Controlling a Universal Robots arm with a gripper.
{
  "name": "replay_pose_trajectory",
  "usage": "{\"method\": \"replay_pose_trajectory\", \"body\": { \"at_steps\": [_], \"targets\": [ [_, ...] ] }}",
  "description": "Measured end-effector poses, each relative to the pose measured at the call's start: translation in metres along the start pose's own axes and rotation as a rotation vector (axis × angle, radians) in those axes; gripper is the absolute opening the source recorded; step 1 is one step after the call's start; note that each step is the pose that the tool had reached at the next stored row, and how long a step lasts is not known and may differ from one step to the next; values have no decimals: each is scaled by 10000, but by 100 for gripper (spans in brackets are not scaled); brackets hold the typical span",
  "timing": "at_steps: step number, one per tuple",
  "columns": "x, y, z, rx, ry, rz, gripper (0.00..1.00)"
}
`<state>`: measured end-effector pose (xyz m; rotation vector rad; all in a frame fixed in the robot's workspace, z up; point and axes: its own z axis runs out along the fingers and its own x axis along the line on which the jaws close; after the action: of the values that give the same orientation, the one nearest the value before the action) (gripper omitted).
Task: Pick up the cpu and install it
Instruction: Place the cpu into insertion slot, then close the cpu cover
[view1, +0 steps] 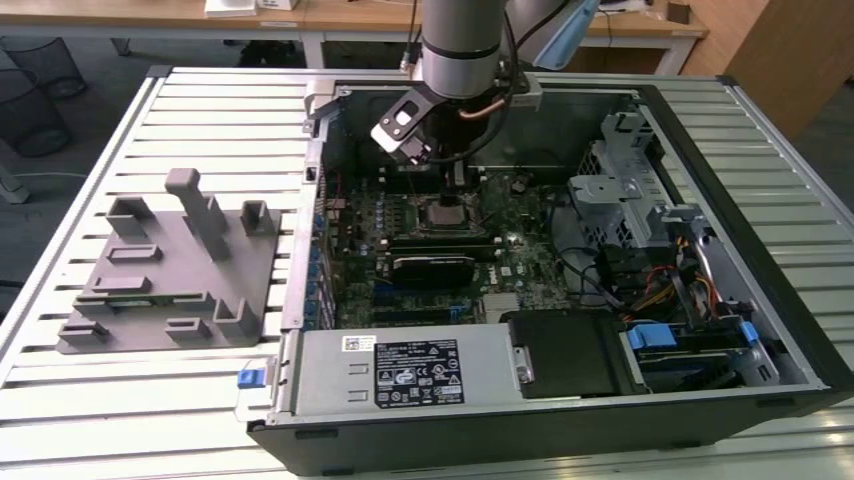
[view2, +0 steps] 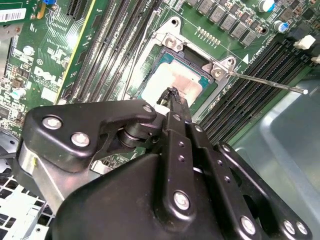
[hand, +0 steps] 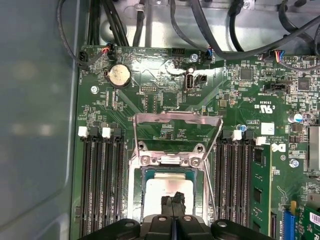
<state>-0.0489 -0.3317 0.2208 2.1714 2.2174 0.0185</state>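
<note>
I see soft, even overhead light on the pale slatted table (view1: 160, 400), while the inside of the open computer case (view1: 534, 440) sits dimmer and shadowed. In the second wrist view the cpu (view2: 170, 80) throws back a pale glare, and the black gripper (view2: 171, 94) shows only small highlights on its screws.

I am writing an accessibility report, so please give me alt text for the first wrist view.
The tool, its tips shut together, is over the cpu, which lies in the motherboard socket. The socket's metal frame stands swung open, and dark memory slots run along both sides of the socket on the green board.
</note>
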Motion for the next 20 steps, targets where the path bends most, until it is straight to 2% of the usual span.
{"method": "replay_pose_trajectory", "body": {
  "at_steps": [20],
  "targets": [
    [-1, 2, -58, 0, 0, 0, 11]
  ]
}}
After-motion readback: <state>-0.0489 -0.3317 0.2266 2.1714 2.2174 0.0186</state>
